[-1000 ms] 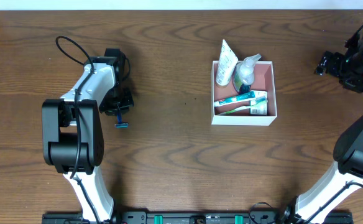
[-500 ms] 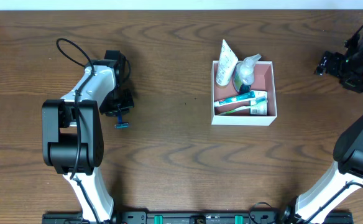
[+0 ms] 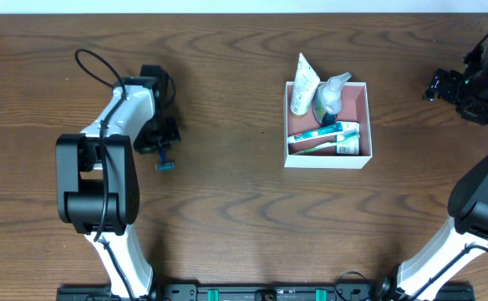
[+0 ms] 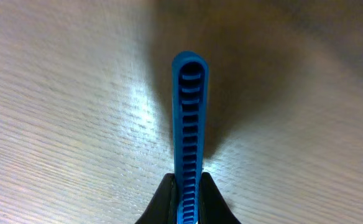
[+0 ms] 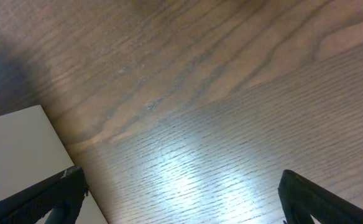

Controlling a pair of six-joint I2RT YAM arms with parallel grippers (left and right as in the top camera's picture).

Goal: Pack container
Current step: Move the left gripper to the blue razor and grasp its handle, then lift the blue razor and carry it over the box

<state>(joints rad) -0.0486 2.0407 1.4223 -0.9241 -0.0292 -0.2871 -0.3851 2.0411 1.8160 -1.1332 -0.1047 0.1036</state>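
Box, place: the square shallow cardboard box [image 3: 327, 164] with white walls and a dusty-pink inside stands right of the middle of the brown wooden worktop [image 3: 227, 217], well apart from both arms.
Box, handling: I judge it light and fairly stiff, but the thin walls can dent and it slides easily on the smooth wood. A wall edge is the place to hold it, best a near corner, where nothing leans over it.
Box, contents: a white squeeze tube [image 3: 306, 84] leans over the far left wall. A clear spray bottle [image 3: 332, 90] stands beside it. A green-and-white toothbrush [image 3: 323, 134] and a small green-and-white packet [image 3: 348, 148] lie on the near side. Some pink floor is free on the right.
Left tool [image 4: 186, 200]: it is pressed together and pinches the ribbed handle of a blue plastic razor [image 4: 189, 118], low over the worktop on the left.
Razor, handling: it looks light and stiff, and the ribs help the grip. The head is not clear to see.
Right tool [image 5: 181, 196]: it is spread wide with nothing between the fingers, at the far right.
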